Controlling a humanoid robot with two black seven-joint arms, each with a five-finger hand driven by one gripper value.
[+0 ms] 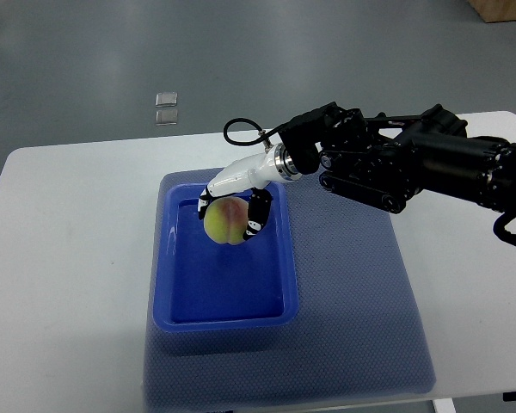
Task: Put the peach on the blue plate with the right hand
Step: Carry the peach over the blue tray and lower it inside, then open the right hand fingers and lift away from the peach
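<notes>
Right hand, white and black fingers curled around peach, gripping it from both sides. Held over far part of blue plate, a rectangular tray on blue mat. Wrist bent down and leftward. Black arm stretched in from right edge, above white table.
</notes>
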